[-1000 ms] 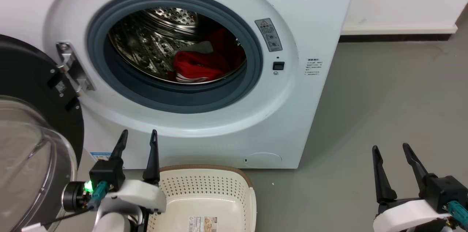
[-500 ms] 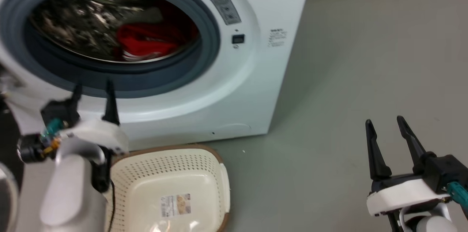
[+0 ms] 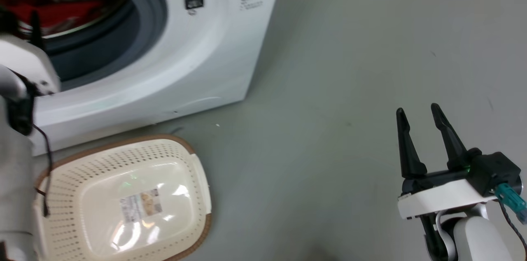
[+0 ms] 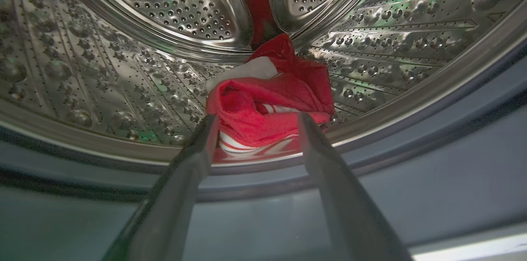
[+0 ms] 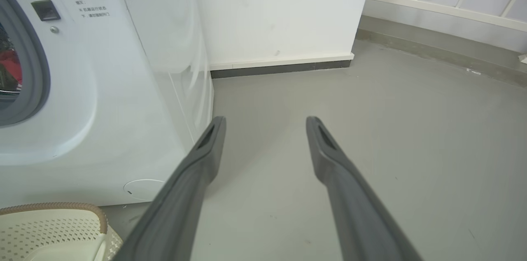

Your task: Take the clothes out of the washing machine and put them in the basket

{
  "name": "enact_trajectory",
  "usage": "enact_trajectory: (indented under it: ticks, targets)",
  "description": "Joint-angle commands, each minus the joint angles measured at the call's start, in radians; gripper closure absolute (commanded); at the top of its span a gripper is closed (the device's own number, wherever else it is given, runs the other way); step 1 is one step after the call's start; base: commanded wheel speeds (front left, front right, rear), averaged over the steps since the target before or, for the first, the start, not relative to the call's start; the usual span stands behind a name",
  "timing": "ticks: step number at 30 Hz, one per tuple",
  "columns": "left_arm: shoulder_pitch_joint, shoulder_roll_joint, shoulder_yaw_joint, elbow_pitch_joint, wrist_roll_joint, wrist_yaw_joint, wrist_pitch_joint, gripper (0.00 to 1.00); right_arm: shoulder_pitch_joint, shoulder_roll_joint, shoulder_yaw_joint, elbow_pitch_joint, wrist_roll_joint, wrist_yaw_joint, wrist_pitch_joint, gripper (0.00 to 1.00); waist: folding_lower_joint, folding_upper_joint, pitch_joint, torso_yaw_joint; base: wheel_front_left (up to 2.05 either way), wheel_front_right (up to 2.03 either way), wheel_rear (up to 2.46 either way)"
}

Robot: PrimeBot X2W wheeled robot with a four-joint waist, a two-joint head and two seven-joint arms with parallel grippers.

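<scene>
Left wrist view looks along my left gripper (image 4: 256, 119) into the large white front-loading washing machine (image 3: 185, 59). My two long dark fingers are spread wide apart, with nothing clamped between them. They reach over the grey rubber door ring (image 4: 411, 162) toward the front lip of the perforated steel drum (image 4: 164, 18). The soft bright red clothes with white stripes and white trim (image 4: 263, 96) lie in a bunched heap on the drum's lower wall, just behind that lip. The heap shows in the gap between my fingertips. I cannot tell whether the tips touch the cloth or stop just short of it. A red reflection of the cloth runs up the back of the drum behind the heap.

In the head view my left arm is at the left edge, in front of the open door ring, and red shows inside the drum.

My right gripper (image 3: 418, 109) hangs at the lower right over the bare grey floor (image 3: 350, 47), well apart from the machine. Its fingers point up and are parted, holding nothing.

The small cream plastic laundry basket with perforated sides and a brown rim (image 3: 111, 144) stands on the floor just in front of the machine's base. A paper label (image 3: 140, 204) shows on the basket's base.
</scene>
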Motion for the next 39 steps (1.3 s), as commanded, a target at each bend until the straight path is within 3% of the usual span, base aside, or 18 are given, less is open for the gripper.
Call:
enact_trajectory:
  ticks: [1,14,23,29,30,31,35,39]
  targets:
    - [-0.028,0.023,0.001,0.009,0.009,0.0,0.014,0.0,-0.025,0.002,0.007,0.007,0.006,-0.001,-0.007,0.0,-0.0002,0.0,0.068,-0.065,0.0,0.0,0.0]
    - [-0.281,0.217,-0.044,0.056,0.057,-0.019,0.271,0.0,-0.084,0.002,0.063,0.06,0.072,-0.001,-0.027,0.0,-0.0002,0.0,0.22,-0.172,0.0,0.0,0.0]
    - [-0.406,0.29,-0.084,0.047,0.064,-0.034,0.527,0.0,-0.11,0.001,0.093,0.037,0.089,-0.001,-0.027,0.0,-0.0002,0.0,0.292,-0.198,0.0,0.0,0.0]
    - [-0.428,0.307,-0.08,0.026,0.051,-0.021,0.638,0.0,-0.107,0.001,0.093,0.037,0.097,-0.001,-0.027,0.0,-0.0002,0.0,0.304,-0.207,0.0,0.0,0.0]
    - [-0.429,0.308,-0.08,0.021,0.051,-0.018,0.647,0.23,-0.108,0.001,0.092,0.038,0.1,-0.001,-0.027,0.0,-0.0002,0.0,0.304,-0.207,0.0,0.0,0.0]
    - [-0.427,0.309,-0.079,0.019,0.049,-0.013,0.656,0.98,-0.11,0.001,0.092,0.039,0.1,-0.001,-0.027,0.0,-0.0002,0.0,0.304,-0.208,0.0,0.0,0.0]
    - [-0.405,0.315,-0.07,-0.003,0.043,0.009,0.643,1.0,-0.121,0.001,0.09,0.033,0.1,-0.001,-0.027,0.0,-0.0002,0.0,0.298,-0.211,0.0,0.0,0.0]
    - [-0.37,0.312,-0.06,-0.013,0.031,0.018,0.556,1.0,-0.12,0.002,0.083,0.038,0.096,-0.001,-0.027,0.0,-0.0002,0.0,0.276,-0.202,0.0,0.0,0.0]
